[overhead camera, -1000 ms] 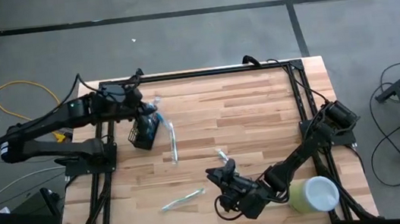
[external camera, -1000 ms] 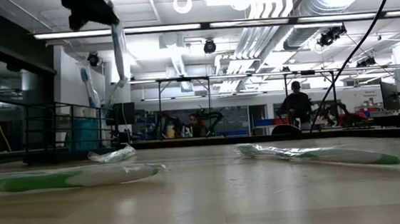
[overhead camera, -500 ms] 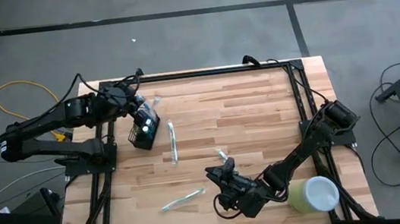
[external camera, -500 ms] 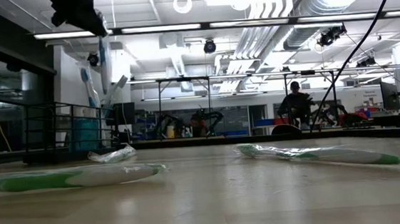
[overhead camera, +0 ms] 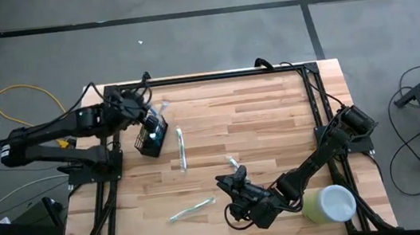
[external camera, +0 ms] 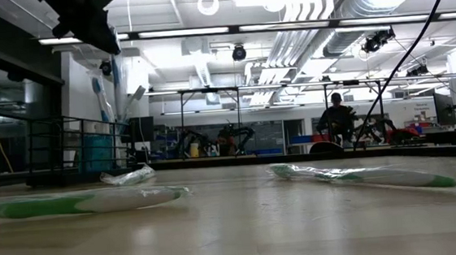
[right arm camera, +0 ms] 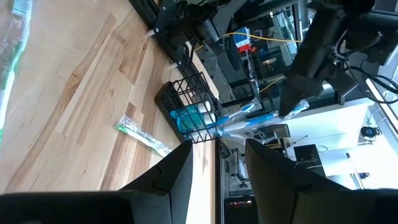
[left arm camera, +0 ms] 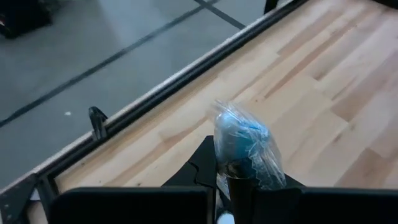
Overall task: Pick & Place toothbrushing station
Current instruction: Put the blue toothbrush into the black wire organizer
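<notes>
The black wire-mesh holder stands on its base at the table's far left; it also shows in the right wrist view, with blue things inside. My left gripper hovers right above it, shut on a blue toothbrush in clear wrap. The brush reaches down to the holder's open top; whether its lower end rests inside I cannot tell. My right gripper is open and empty, high over the table's near middle. My left gripper pinches the wrapped toothbrush between its two fingers, just below the blue head end. The head sticks up past the fingers. The fingers come from the table's left, slanting down and lying across the brush. The fingers hide the brush's lower part in the wrist view.
Three wrapped toothbrushes lie on the table: one beside the holder, a green one near the front, and a short one by my right gripper. A pale green cup lies at the near right corner. A person stands far behind.
My left gripper has moved a little toward the table's left edge with the wrapped toothbrush, staying shut on it. The brush has moved from the holder's right side to over its open top.
</notes>
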